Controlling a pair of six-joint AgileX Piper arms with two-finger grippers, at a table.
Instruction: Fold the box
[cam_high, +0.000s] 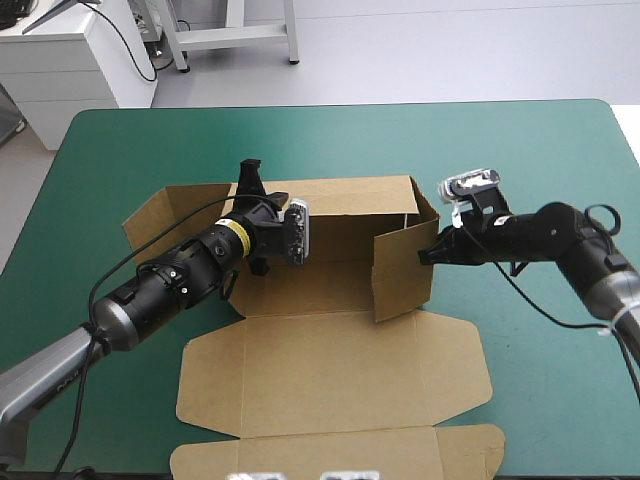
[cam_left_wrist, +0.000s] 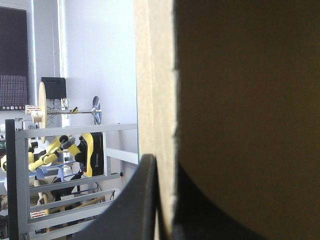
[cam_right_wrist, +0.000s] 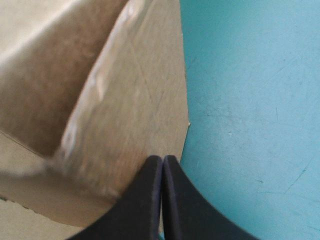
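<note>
Mid-desk (cam_high: 520, 160), on teal-green cover: brown box (cam_high: 320, 290) part-folded, judged under halfway.
Back and right walls up; left flap splayed outward, front unraised, lid with rounded tabs flat toward near edge. Stiff matte board, pale raw cut edge, crisp score lines. Left pincer (cam_high: 250, 175) pinching back wall's top edge; right pincer (cam_right_wrist: 162, 159) pressed together, tip at right wall, seemingly nudging, not gripping. Still to do: remaining walls, tucks.

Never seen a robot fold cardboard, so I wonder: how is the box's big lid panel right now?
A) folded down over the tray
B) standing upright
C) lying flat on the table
C: the lid lies flat on the teal-green cover, on the near side of the raised walls.
</note>
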